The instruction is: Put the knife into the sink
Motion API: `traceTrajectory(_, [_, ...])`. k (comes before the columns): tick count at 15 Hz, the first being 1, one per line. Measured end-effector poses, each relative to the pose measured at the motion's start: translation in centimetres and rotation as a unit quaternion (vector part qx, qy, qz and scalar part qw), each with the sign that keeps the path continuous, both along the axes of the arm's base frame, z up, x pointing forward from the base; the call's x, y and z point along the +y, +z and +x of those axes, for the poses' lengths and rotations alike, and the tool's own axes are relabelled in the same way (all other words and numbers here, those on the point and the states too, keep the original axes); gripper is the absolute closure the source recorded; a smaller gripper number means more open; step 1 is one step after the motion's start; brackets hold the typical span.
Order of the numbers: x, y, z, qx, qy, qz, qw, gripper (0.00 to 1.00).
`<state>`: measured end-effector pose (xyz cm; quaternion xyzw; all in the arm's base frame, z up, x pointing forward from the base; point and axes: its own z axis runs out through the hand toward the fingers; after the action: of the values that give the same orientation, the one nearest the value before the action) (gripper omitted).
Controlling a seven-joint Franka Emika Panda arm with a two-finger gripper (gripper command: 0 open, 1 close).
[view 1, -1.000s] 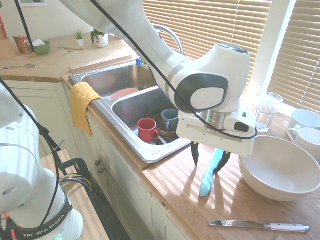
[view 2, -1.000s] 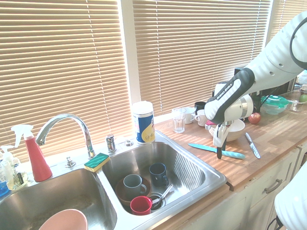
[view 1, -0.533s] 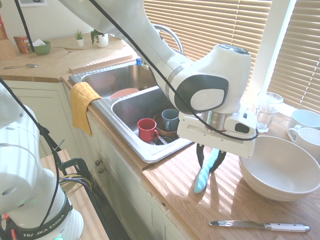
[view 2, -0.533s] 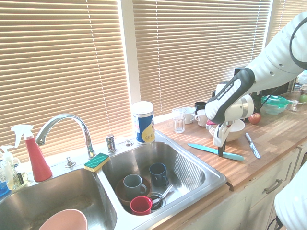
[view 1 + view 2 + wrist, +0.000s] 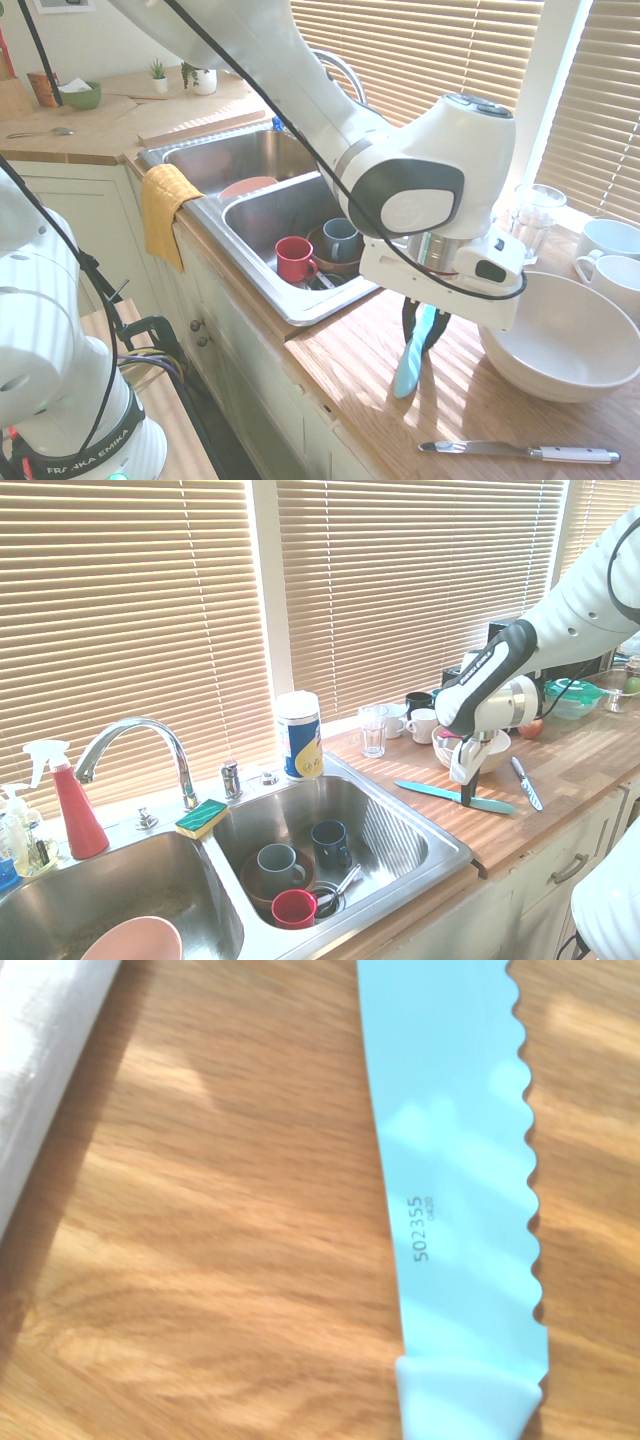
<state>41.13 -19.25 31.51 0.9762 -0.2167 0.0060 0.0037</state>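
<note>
As we look from the first exterior view, we see the gripper (image 5: 424,335) low over the tabletop (image 5: 340,350), its fingers clamped on the turquoise knife (image 5: 408,371), one on either side. The knife lies beside the sink (image 5: 299,313), outside both basins. The large white bowl (image 5: 565,345) sits close by the gripper, on the side away from the sink, and crowds that side. We also find the silver knife (image 5: 520,450) with its white handle nearer the camera, and a yellow cloth (image 5: 166,205) draped over the counter's front edge.

From the second exterior view, we get more of the turquoise knife's length on both sides of the gripper, and a dark blue mug (image 5: 330,843) that the first one doesn't show us. It shares the nearer basin with a grey-blue mug (image 5: 279,868) and a red mug (image 5: 294,909), so that basin is partly taken up. A green-and-yellow sponge (image 5: 202,818) rests on the sink's divider.

In the wrist view, we can make out the wavy cutting edge and dark printed digits on the blade (image 5: 450,1180). We cannot identify the pale, blurred strip (image 5: 40,1055) there.
</note>
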Motion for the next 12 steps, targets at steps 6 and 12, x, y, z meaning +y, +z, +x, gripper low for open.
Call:
traceTrajectory(6, [0.3,3.5,-0.7,-0.015,-0.016,0.019,1.0,1.0])
traceTrajectory(12, [3.3,9.0,-0.1,-0.045,-0.004,0.017,0.999,1.0])
